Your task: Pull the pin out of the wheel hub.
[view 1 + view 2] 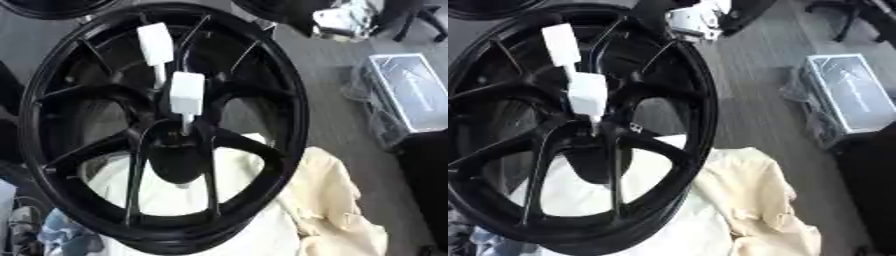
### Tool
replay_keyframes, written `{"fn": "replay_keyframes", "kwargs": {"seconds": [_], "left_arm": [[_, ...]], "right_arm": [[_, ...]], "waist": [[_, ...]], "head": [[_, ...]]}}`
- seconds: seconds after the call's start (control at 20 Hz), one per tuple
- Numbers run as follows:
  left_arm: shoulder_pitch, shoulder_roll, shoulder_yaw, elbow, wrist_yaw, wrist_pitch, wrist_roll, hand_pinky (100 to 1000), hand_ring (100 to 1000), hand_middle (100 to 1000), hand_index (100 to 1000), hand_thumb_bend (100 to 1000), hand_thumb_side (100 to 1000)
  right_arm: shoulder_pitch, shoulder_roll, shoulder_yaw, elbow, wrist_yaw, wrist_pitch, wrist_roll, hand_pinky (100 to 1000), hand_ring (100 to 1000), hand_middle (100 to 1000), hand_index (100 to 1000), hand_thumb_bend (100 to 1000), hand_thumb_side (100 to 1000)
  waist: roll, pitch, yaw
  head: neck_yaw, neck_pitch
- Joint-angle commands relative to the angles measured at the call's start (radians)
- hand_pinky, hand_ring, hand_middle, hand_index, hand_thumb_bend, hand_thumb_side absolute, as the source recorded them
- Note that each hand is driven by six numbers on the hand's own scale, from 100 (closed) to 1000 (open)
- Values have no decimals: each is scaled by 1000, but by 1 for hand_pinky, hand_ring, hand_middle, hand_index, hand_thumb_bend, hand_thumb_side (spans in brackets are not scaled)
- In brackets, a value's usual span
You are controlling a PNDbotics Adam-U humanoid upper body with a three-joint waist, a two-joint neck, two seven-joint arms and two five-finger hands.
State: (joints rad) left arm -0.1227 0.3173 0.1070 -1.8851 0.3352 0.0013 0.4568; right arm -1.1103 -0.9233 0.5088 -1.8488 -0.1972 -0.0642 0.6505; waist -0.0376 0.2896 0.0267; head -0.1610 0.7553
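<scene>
We're looking down on a big black wheel (162, 125), spokes fanning out from the hub (179, 150), and it fills most of the left eye view. It lies on a cream cloth (332, 200) that shows through the gaps between the spokes and spills out to the right. Two white blocks stand over the spokes: the upper block (155, 43) sits near the far rim, the lower block (186, 93) just above the hub. From the lower one a thin pale pin (187, 122) runs down toward the hub; we cannot tell whether its tip is seated in a hole. In the right eye view, the silver and black (697, 20) robot hand shows past the wheel's far rim. Only part of the robot hand shows in either view, so we can't say how the fingers stand. Over on the right, a silver case (846, 92) lies on the grey floor (328, 85), well apart from the wheel.
</scene>
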Motion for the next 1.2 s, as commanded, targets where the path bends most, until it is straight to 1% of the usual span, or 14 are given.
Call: {"fn": "replay_keyframes", "kwargs": {"seconds": [0.05,0.25,0.5,0.6,0.65,0.7,0.85,0.95,1.05,1.1,1.2], "left_arm": [[1,28,4,-8,4,0,0,689,723,694,734,287,774],[9,28,6,-6,6,-1,3,689,723,695,733,286,777],[16,30,8,-4,6,-1,5,689,723,696,734,285,779],[16,30,9,-4,6,-1,6,690,724,697,734,285,780],[15,30,9,-3,6,-2,6,690,723,697,734,284,780],[15,30,9,-3,6,-1,6,690,723,697,734,284,781],[15,29,10,-2,6,-1,7,690,723,697,734,284,782],[14,29,10,-1,7,-1,7,690,724,698,734,283,784],[14,30,11,0,6,-1,8,690,724,698,734,282,784],[14,30,11,1,6,-1,8,690,724,698,734,281,786],[15,29,11,2,4,-1,8,691,724,698,734,280,788]], "right_arm": [[-38,37,16,42,53,48,42,934,866,821,908,100,460],[-45,78,39,56,114,106,81,935,867,826,916,100,506],[-45,120,55,68,194,173,105,929,861,821,919,100,528],[-44,131,62,60,223,188,113,927,859,818,919,110,544],[-43,135,65,55,233,195,118,926,858,818,919,136,555],[-42,138,67,49,238,201,123,926,857,818,920,112,566],[-40,143,62,27,240,220,125,926,851,813,917,115,580],[-39,142,61,7,237,232,126,925,845,810,917,100,667],[-38,139,60,-16,236,246,130,924,839,806,914,100,716],[-39,140,57,-28,234,254,129,922,831,799,911,100,765],[-40,140,46,-58,238,265,118,919,824,794,909,100,767]], "waist": [[5,-24,-3],[8,-24,-7],[9,-24,-16],[9,-23,-17],[9,-22,-17],[8,-21,-17],[8,-19,-18],[8,-16,-17],[8,-14,-16],[8,-12,-16],[8,-10,-16]], "head": [[3,8],[10,13],[26,15],[26,15],[26,15],[27,15],[30,15],[32,15],[32,15],[33,15],[34,15]]}}
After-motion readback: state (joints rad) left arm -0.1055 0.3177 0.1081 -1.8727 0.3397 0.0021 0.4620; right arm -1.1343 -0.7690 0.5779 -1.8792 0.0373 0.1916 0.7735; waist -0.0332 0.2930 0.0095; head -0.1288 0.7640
